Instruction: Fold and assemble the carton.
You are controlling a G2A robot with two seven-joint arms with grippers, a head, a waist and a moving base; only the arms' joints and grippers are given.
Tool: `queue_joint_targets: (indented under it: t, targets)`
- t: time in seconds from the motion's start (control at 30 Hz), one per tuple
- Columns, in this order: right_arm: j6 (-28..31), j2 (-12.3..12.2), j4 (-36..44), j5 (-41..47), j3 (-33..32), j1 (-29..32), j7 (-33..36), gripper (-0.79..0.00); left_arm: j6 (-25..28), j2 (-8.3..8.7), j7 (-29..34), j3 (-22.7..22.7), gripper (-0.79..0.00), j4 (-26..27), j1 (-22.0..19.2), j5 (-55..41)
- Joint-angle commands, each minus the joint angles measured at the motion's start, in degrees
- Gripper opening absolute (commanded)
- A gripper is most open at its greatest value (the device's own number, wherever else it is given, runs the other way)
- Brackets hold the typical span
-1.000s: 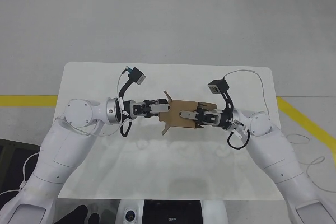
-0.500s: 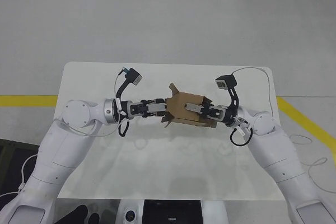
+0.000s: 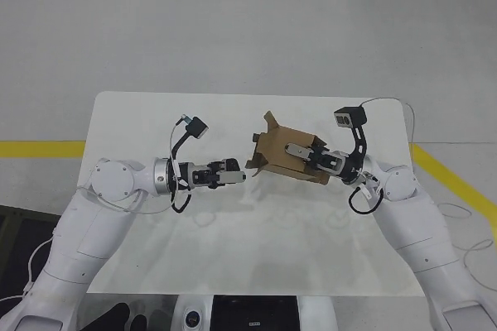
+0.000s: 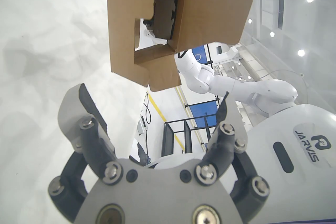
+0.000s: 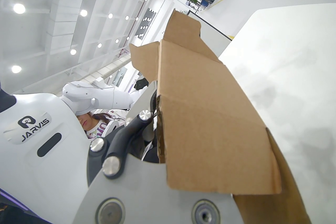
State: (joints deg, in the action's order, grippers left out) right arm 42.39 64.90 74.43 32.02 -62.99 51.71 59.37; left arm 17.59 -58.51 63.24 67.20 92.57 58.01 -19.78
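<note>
The left claw [image 3: 238, 171] has moved away from the carton [image 3: 273, 147] and drawn back toward its own side. Its fingers still stand apart with nothing between them, a gap away from the nearest flap. The right claw [image 3: 293, 151], clamped on a carton wall with one finger outside and one inside, has carried the box rightward and farther back, turning its open, splayed-flap end toward the left claw. The carton hangs above the white worktop [image 3: 149, 248], right of centre. A yellow line [image 3: 33, 149] crosses the floor behind.

White glossy arms [image 3: 83, 223], blk cables [image 3: 180, 195], silver left gripper [image 4: 153, 93] plate w/ screws [image 4: 111, 172].
</note>
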Motion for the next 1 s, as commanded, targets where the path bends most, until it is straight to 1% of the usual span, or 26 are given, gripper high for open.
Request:
queue_joint_targets:
  t: [0.0, 0.2, 0.57, 0.97]
  targets:
    - [-0.36, 0.01, 0.51, 0.03, 0.10, 0.12, 0.40, -0.785, -0.15, -0.10, -0.48, -0.08, 0.000, -0.20, 0.15, -1.61]
    - [-1.13, 0.35, 0.69, 0.48, 1.42, 0.16, 1.24, -0.785, 0.50, -0.56, -1.81, -0.63, 0.000, -0.22, -0.68, -5.35]
    - [-1.15, 1.23, -0.05, 1.61, 3.73, -0.81, 2.01, -0.785, 1.16, -1.29, -1.05, -2.35, 0.000, -1.02, -2.61, -9.01]
    - [-1.76, 1.91, -0.39, 3.32, 5.54, -1.88, 4.29, -0.785, 1.44, -1.69, -1.38, -2.59, 0.000, -2.06, -4.21, -8.98]
